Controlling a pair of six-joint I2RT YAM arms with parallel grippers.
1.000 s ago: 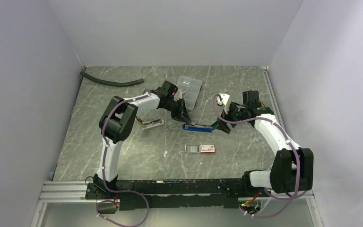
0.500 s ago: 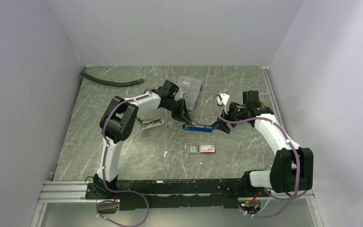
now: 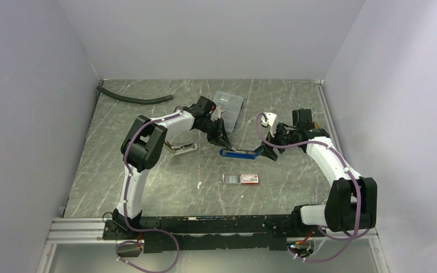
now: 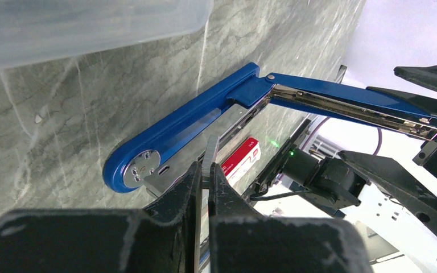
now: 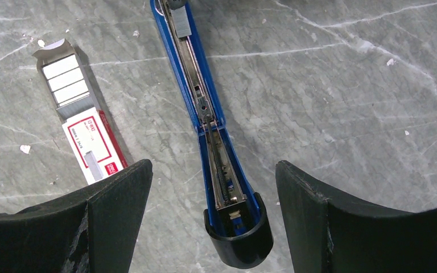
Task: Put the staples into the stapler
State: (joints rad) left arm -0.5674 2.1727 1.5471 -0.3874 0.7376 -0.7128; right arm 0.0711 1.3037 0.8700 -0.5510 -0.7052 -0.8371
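The blue stapler (image 3: 236,152) lies hinged open mid-table. In the left wrist view its base (image 4: 176,128) rests on the table and its lid (image 4: 347,105) is raised. My left gripper (image 4: 207,169) is shut on a thin silvery strip of staples (image 4: 212,149), held just above the rear of the base. In the right wrist view my right gripper (image 5: 211,170) is open, its fingers either side of the lid's black end cap (image 5: 240,242) without touching it. The grey tray (image 5: 65,82) of staples sticks out of the white and red box (image 5: 94,148), left of the stapler.
A clear compartment case (image 3: 229,107) stands behind the left gripper. A dark hose (image 3: 134,99) lies at the back left. A small metal tool (image 3: 181,149) sits beside the left arm, and a white scrap (image 3: 199,185) lies nearer the front.
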